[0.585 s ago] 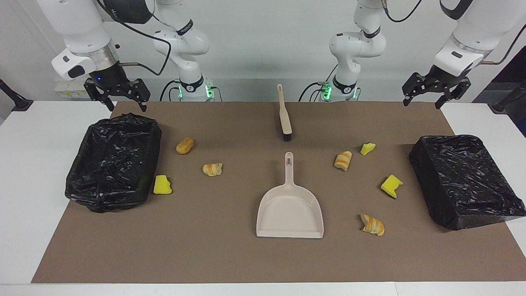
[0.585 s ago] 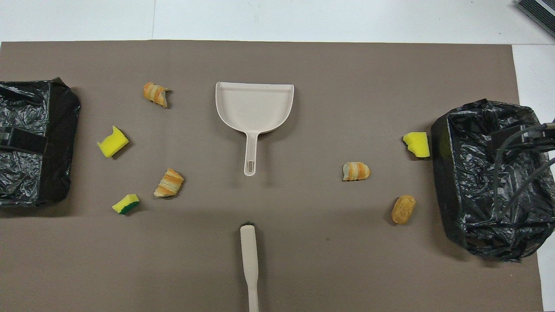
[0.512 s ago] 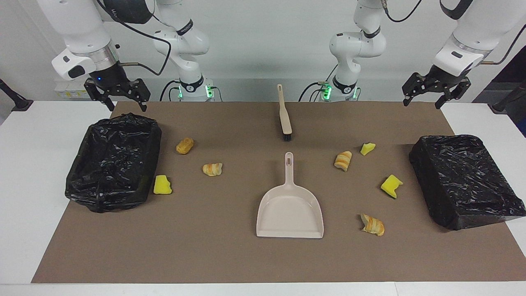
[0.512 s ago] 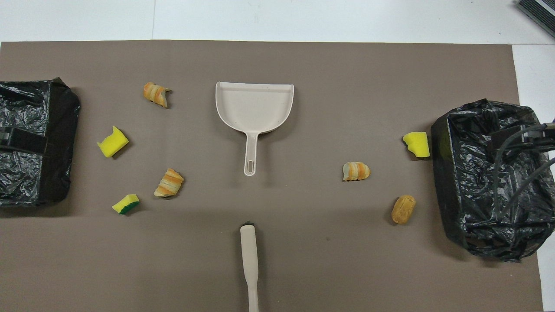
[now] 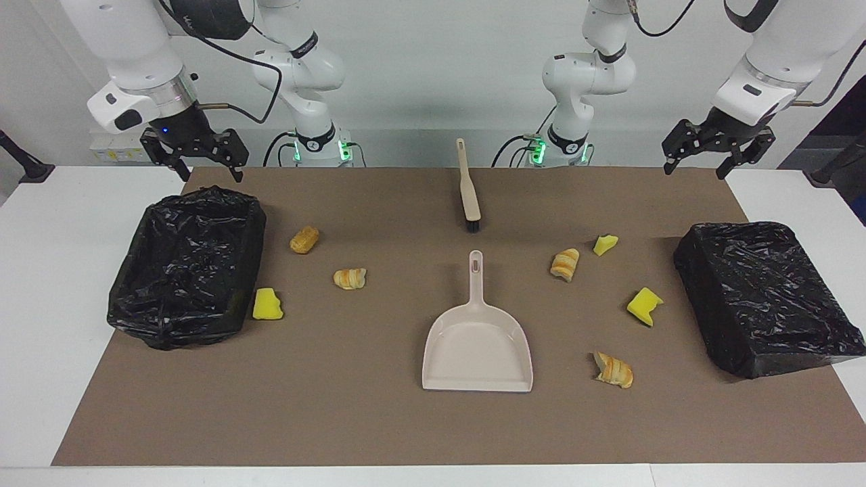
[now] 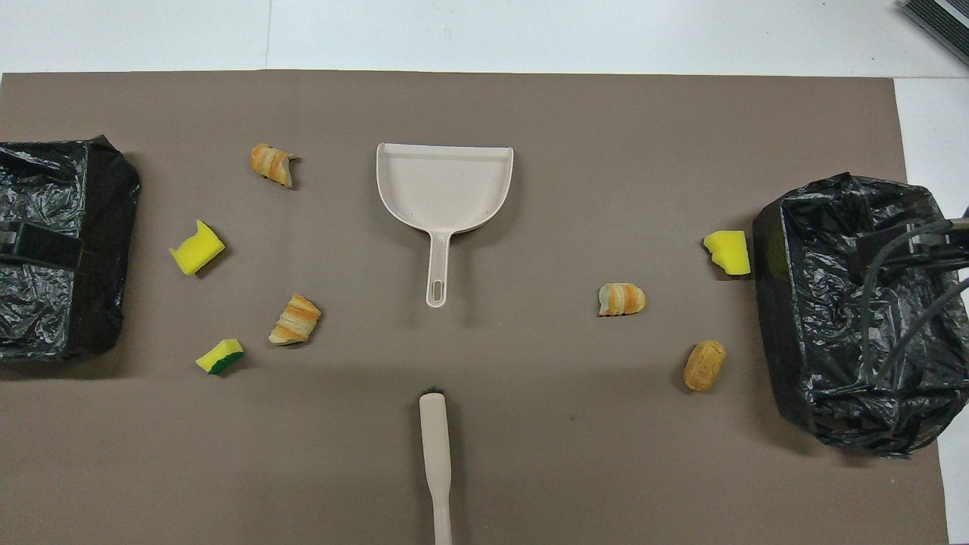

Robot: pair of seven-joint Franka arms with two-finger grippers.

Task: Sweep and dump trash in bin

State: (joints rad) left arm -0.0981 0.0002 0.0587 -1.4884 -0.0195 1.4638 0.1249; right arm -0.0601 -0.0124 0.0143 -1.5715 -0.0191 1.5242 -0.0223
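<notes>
Both grippers hang open and empty: my right gripper at upper left of the facing view over the bin, my left gripper at upper right. Trash lies scattered across the brown mat on either side of the centred dustpan; the brush lies above it.

Trash bits scattered (on mat)

Facing view high, toward robots, overhead view steeply down, both share brown mat
</notes>
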